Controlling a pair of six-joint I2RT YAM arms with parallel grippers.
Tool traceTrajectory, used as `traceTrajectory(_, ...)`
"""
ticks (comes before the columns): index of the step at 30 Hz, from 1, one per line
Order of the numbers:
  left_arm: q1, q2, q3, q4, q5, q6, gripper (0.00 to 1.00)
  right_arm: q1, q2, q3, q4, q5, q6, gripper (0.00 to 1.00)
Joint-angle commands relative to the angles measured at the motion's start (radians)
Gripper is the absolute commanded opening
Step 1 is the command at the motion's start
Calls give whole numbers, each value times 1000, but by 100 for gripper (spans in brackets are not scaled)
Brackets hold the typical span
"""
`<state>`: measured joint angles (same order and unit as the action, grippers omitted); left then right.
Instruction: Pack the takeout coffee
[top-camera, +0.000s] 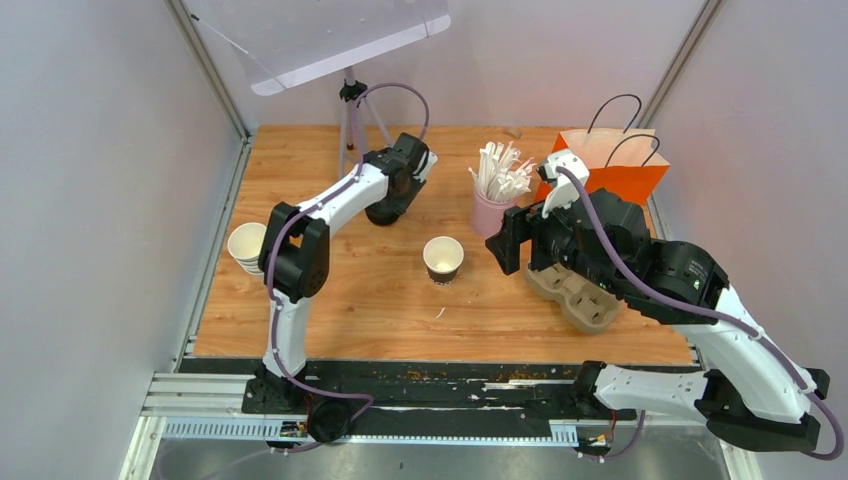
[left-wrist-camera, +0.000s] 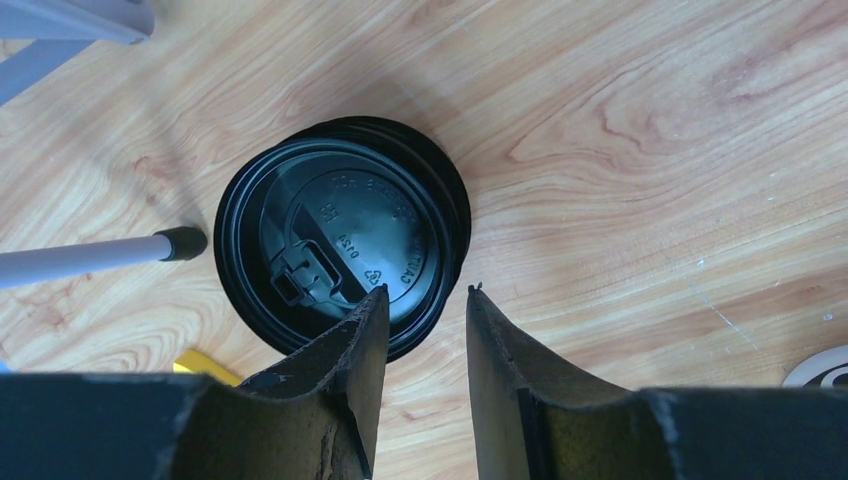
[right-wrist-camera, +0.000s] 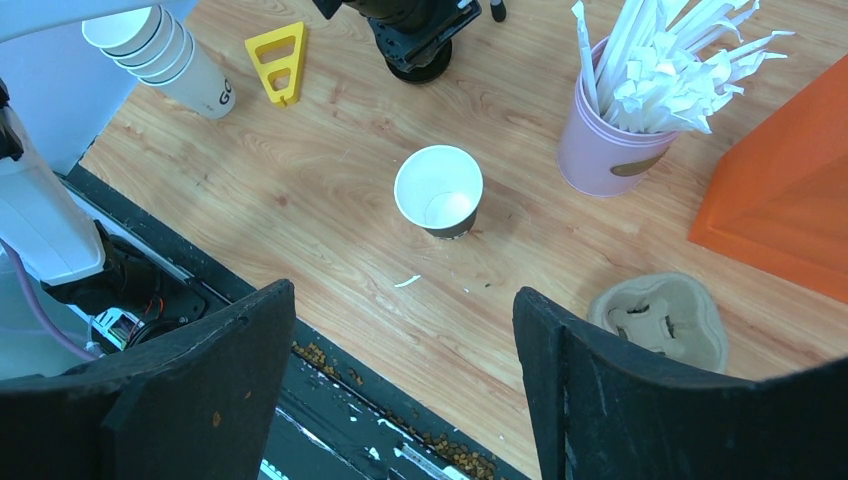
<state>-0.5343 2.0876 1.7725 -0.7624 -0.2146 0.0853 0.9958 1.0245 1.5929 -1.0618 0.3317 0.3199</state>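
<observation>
So the left claw (left-wrist-camera: 428, 292) is only partway open, a narrow gap between its fingers, and it hangs right over the near rim of a stack of black lids (left-wrist-camera: 340, 250) at the far side of the tabletop (top-camera: 350, 300). One finger overlaps the lid edge in the wrist view, but whether it actually touches is impossible to tell. Nothing looks pinched.

The right claw (right-wrist-camera: 400, 385) is spread wide with nothing in it, up above the tabletop on the right. Out in front of it, about mid-table, a paper cup (right-wrist-camera: 438, 190) stands upright with its mouth open, white inside and dark outside. A pink cup of straws (right-wrist-camera: 610, 140) stands behind and to the right of it, the brown pulp cup tray (right-wrist-camera: 665, 320) lies under the right arm, and an orange paper bag (top-camera: 610, 160) stands at the far right corner.

Way over at the left edge, a stack of white paper cups (top-camera: 247, 247) stands upright, with a yellow triangle (right-wrist-camera: 280, 60) near it.
</observation>
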Motion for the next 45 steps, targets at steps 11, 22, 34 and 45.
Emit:
traceTrajectory(11, -23, 12, -28, 58, -18, 41, 38, -2, -4, 42, -11, 38, -13, 79)
traceTrajectory(22, -22, 26, -41, 63, -46, 68, 32, -2, -6, 36, -5, 41, -17, 79)
traceTrajectory(34, -22, 2, -30, 55, -16, 56, 0, -2, -1, 32, 5, 42, -25, 79)
traceTrajectory(45, -23, -19, -8, 22, -6, 25, 3, -2, -12, 13, 15, 39, -27, 79)
